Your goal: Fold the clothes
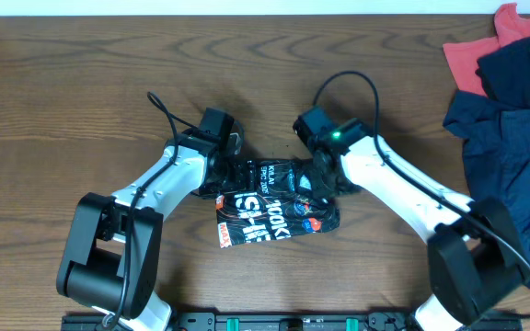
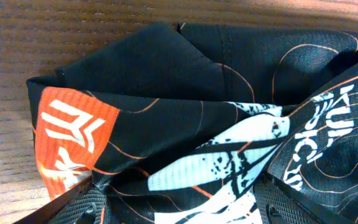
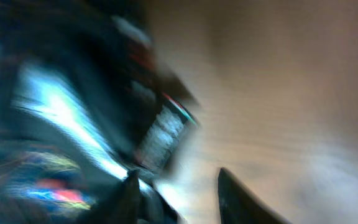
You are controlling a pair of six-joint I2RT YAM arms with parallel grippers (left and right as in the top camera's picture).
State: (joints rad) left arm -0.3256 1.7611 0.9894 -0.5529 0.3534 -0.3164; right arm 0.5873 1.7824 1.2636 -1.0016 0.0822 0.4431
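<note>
The black T-shirt with white lettering and thin orange lines lies folded into a small bundle at the table's middle. My left gripper is at its left end. In the left wrist view its fingers are spread wide, with the shirt's fabric and an orange patch lying between and ahead of them. My right gripper is at the bundle's right end. The right wrist view is blurred. Its fingers are apart with bare table between them, and the left finger is at the edge of the shirt.
A heap of dark blue clothes with a red garment lies at the back right of the wooden table. Cables loop above both wrists.
</note>
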